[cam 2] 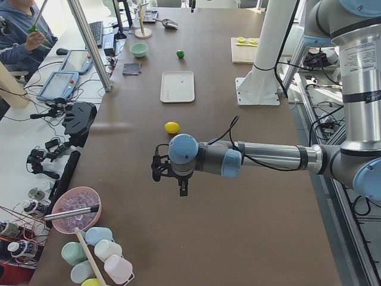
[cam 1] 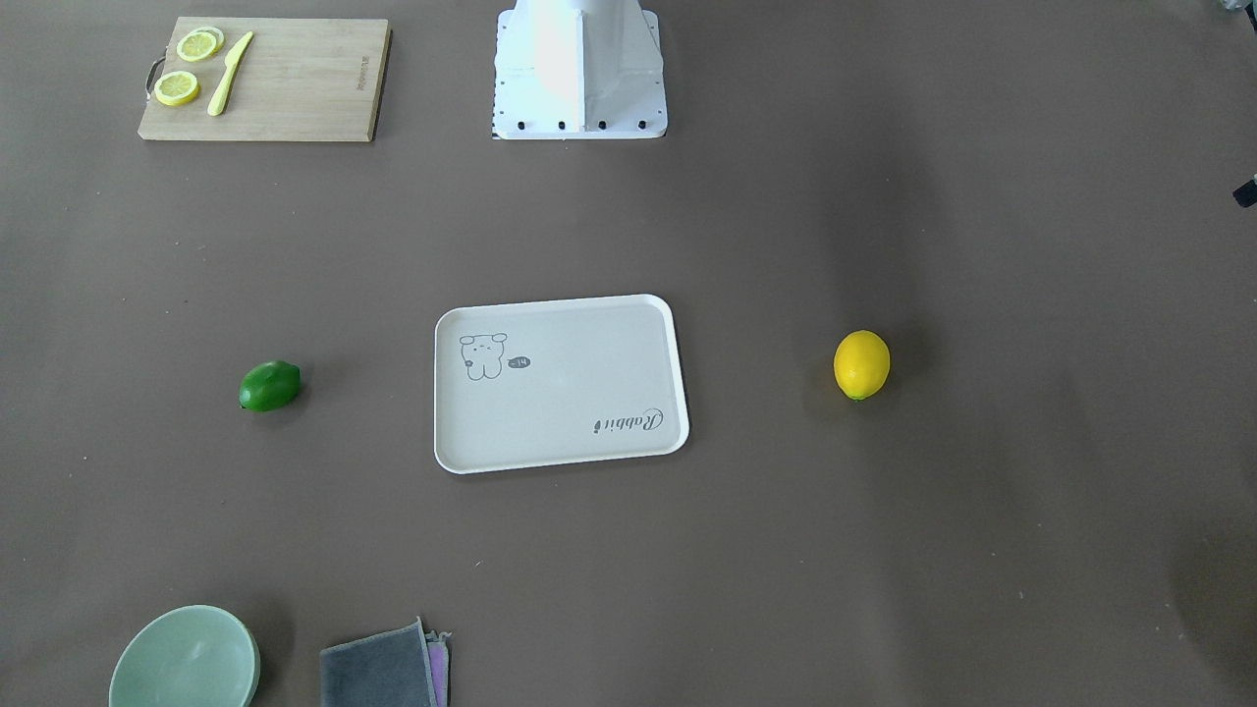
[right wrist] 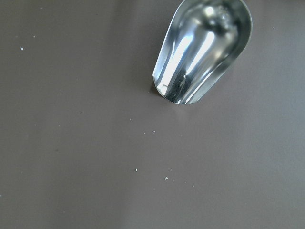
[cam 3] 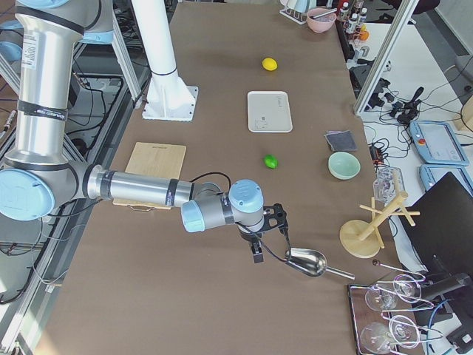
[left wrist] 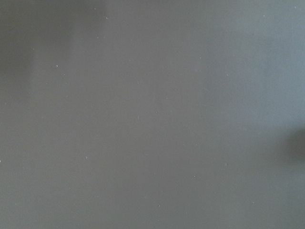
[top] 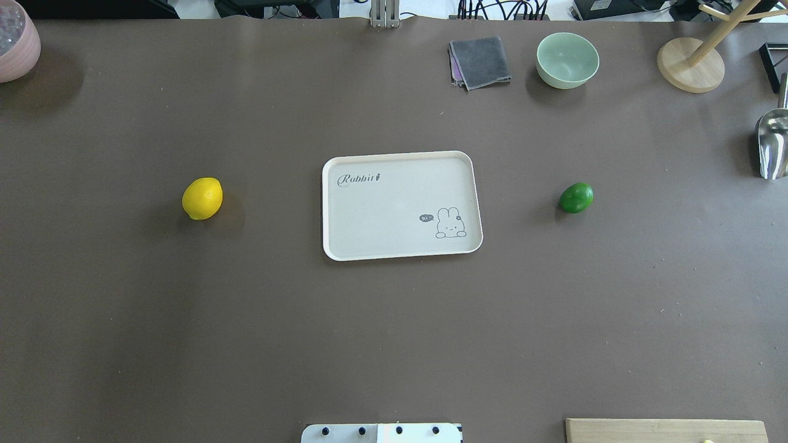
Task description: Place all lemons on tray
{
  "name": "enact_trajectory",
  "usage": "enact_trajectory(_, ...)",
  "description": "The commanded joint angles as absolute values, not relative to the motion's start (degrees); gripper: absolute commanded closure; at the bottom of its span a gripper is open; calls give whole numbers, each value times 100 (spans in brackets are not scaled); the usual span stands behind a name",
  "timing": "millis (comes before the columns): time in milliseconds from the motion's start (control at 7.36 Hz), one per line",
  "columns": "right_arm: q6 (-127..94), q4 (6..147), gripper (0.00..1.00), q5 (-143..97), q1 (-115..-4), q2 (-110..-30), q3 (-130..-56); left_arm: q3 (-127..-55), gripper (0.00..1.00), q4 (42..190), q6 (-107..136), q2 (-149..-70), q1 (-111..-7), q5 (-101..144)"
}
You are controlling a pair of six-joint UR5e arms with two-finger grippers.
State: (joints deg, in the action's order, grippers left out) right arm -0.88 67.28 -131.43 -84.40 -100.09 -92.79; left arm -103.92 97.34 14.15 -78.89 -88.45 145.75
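The bright yellow lemon [top: 202, 198] lies on the brown table left of the tray [top: 394, 203] in the overhead view. The glossy green lemon [top: 576, 197] lies right of the tray. The off-white tray with the rabbit drawing is empty at the table's middle. My left gripper [cam 2: 182, 189] shows only in the exterior left view, hanging over bare table well short of the yellow lemon [cam 2: 172, 127]. My right gripper [cam 3: 256, 255] shows only in the exterior right view, by a metal scoop [cam 3: 307, 262], away from the green lemon [cam 3: 270, 160]. Both grippers are open.
A wooden cutting board [cam 1: 295, 83] with lemon slices and a yellow knife lies near the robot base [cam 1: 579, 88]. A mint bowl [top: 567, 59], grey cloth [top: 480, 61], wooden stand [top: 689, 64] and pink bowl [top: 15, 43] line the far edge.
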Motion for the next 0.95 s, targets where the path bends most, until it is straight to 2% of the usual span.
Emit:
enact_trajectory(0,-88,6724,0,-13157,-8438,-9976,-9177,-10406,2,9730,1415,-7893,-8868,14564)
enact_trajectory(679,-176,6732,0,-13175,-8394,-9854,-9080,-10512,2,9791,1503,-8077,-8964,14633)
enact_trajectory(815,-176,6724,0,-13166,-8394,-9818,-9027,-10355,2,9817,1416,-8103,-8956,14599)
